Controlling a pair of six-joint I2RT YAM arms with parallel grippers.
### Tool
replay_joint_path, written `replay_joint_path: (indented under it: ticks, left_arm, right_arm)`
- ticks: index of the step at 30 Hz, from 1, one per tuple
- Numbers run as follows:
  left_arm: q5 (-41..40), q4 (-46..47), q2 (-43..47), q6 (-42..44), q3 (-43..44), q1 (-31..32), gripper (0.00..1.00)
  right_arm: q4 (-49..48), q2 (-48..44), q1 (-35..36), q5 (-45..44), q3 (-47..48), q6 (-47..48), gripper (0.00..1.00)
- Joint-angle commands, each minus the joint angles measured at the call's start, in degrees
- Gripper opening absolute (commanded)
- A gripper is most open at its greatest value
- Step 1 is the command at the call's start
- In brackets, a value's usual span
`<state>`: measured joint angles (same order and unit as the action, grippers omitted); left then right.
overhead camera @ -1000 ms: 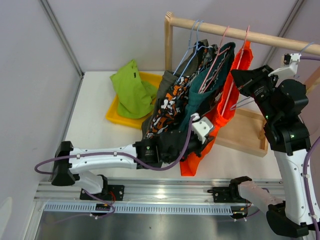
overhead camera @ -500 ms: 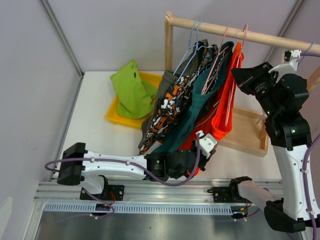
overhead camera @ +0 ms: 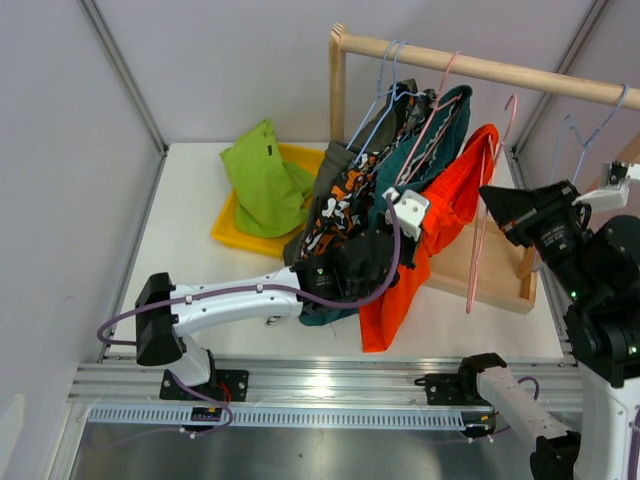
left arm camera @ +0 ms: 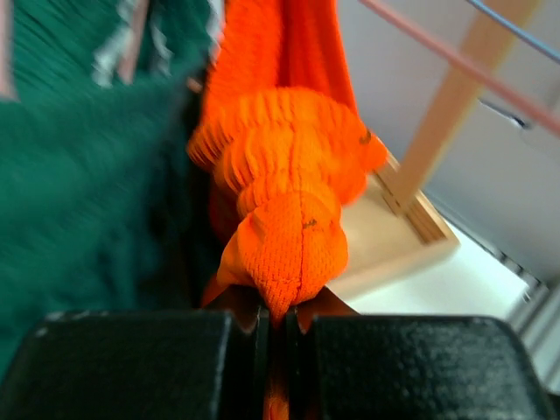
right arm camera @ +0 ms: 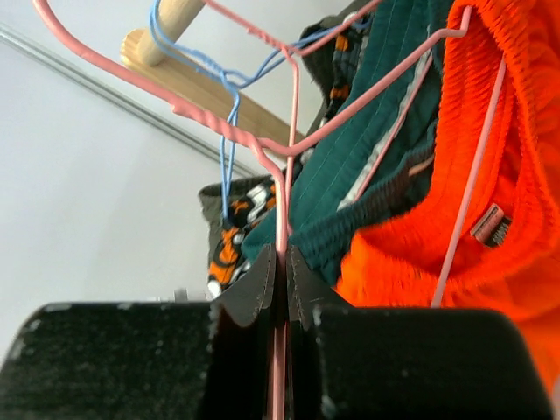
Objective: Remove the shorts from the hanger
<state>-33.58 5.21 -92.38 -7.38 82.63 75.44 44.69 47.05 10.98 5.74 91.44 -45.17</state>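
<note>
Beside teal shorts [overhead camera: 447, 108], orange-red shorts [overhead camera: 450, 215] stretch from left fingers [left arm camera: 131, 367] to pink hanger [right arm camera: 197, 115].

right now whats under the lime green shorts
A yellow tray lies under the lime green shorts; only its near corner and a bit of far rim show. The fabric covers the tray's inside, so anything else in it cannot be seen.

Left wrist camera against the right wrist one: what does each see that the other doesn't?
Only the left wrist view: the left gripper pinching the bunched orange shorts, with the wooden tray behind. Only the right wrist view: the right gripper clamped on the pink hanger, plus the camouflage shorts. Both: orange shorts and teal shorts.
</note>
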Motion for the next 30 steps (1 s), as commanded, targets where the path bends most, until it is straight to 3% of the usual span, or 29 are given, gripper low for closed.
replay_joint_path:
  ticks: [1, 4, 9, 14, 20, 24, 30]
  left_arm:
    - [-0.7, 1.3, 0.45, 2.54, 4.81, -2.05, 0.0]
    - [0.09, -1.77, -0.96, 2.28, 7.88, -3.63, 0.0]
    - [2.47, -2.84, 1.93, -1.14, 5.0, -3.37, 0.0]
    - [0.9, -2.92, 8.17, -2.99, -4.47, 0.49, 0.0]
    - [-3.59, -7.67, 16.52, -3.87, -9.15, 8.75, 0.0]
    - [-8.77, -17.14, 21.53, -5.01, -8.11, 12.89, 0.0]
    - [-16.84, -31.02, 32.16, -4.41, -5.82, 12.89, 0.0]
  right_arm:
    - [1.71, -1.95, -0.26, 4.01, -0.29, -4.04, 0.0]
    - [2.25, -2.93, -0.17, 6.65, -0.47, -6.42, 0.0]
    - [0.76, -0.21, -0.26, 4.29, 2.15, -4.06, 0.0]
    - [-1.35, 7.78, -0.26, 0.77, 9.53, -0.01, 0.0]
    - [-4.25, 14.56, -0.61, -5.03, 14.73, 3.5, 0.0]
    - [-6.53, 15.62, -2.19, -7.76, 12.19, 4.38, 0.0]
    - [-8.3, 13.78, -6.23, -6.54, 5.25, 4.65, 0.0]
